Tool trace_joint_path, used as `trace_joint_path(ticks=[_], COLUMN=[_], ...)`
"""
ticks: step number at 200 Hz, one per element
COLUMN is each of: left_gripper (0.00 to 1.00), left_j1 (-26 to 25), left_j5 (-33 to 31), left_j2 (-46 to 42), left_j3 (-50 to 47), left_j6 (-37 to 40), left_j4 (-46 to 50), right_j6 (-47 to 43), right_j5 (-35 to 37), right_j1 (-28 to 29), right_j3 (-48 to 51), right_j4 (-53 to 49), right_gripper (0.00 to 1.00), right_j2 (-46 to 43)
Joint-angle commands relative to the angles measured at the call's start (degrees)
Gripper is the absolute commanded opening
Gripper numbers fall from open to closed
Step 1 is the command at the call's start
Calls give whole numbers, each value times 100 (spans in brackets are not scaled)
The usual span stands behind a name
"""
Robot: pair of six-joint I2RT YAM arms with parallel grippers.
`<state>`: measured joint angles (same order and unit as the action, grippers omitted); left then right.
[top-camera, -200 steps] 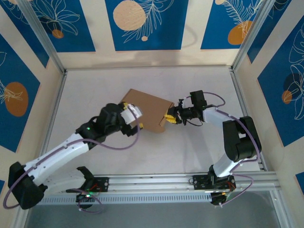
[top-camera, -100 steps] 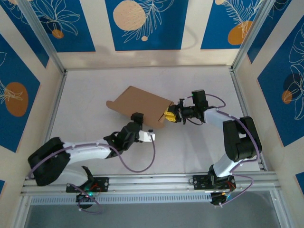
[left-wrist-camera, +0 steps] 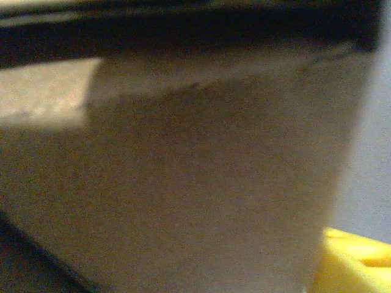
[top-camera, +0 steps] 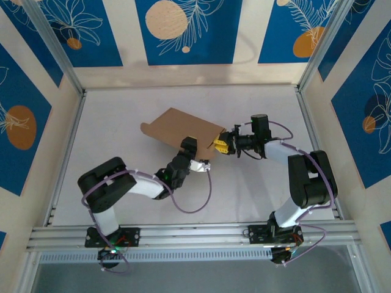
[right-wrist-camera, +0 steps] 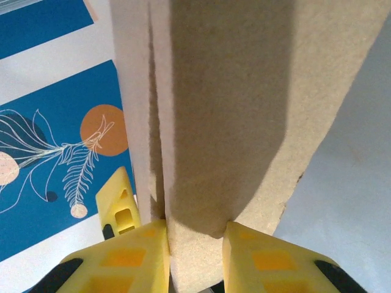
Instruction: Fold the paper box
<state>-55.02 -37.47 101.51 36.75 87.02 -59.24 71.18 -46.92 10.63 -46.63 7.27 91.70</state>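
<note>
The paper box [top-camera: 180, 128] sits in the middle of the tabletop [top-camera: 244, 195], and the right jaws are pinching its right edge. The left jaws are very close to its near side, and they are spread wide. If the left arm [top-camera: 143, 183] pushes hard, the box could slip from that small pinch or bend in the wrong place.

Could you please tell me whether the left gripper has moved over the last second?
Yes. The left gripper has shifted rightward, away from the table's left rail, to the paper box's near edge.
</note>
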Motion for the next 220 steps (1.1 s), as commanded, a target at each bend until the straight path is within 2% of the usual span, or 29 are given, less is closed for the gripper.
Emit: trace_joint_path(ticks=[1,28,47,65,81,96,108,120,131,145,163,189,207,220], left_gripper=[70,64,62,60,59,59,59,59,58,59,60,61,60,59], left_j1=[-26,-25,-34,-35,-56,-85,-117,-149,-165,-234,-254,-229,-241,-246], left_j5=[-147,-129,-138,-168,-240,-393,-334,23,253,405,965,2033,2275,2407], left_j2=[-12,-231,-427,-725,-1121,-1521,-1819,-1933,-1755,-1310,-619,-352,-53,111], left_j3=[237,227,261,395,623,1067,1757,2615,3428,4423,5779,6297,6492,6529], left_j6=[412,437,541,587,636,340,-369,-1283,-1935,-2609,-3441,-3762,-3953,-3983], left_j4=[-711,-370,107,793,1923,3465,5388,7477,9156,10851,12805,13331,13507,13572], right_j6=[45,25,-132,-702,-1368,-1880,-2290,-2639,-2947,-3328,-3648,-3585,-3129,-2776], right_j5=[-491,-465,-325,71,674,1243,1784,2172,2462,2754,2870,2982,3287,3060], right_j1=[62,1,-39,-53,-45,-31,-12,-30,-57,-57,-52,-8,-124,-355], right_j3=[99,98,32,-270,-698,-1086,-1377,-1542,-1646,-1709,-1584,-855,-602,-567], right_j4=[40,-54,-406,-1357,-2489,-3233,-3699,-3945,-4129,-4258,-4119,-3306,-3319,-3394], right_gripper=[28,31,45,57,62,65,66,66,64,63,61,60,60,57], right_j2=[-255,-340,-543,-913,-1381,-1859,-2158,-2389,-2499,-2585,-2727,-3078,-3077,-2958])
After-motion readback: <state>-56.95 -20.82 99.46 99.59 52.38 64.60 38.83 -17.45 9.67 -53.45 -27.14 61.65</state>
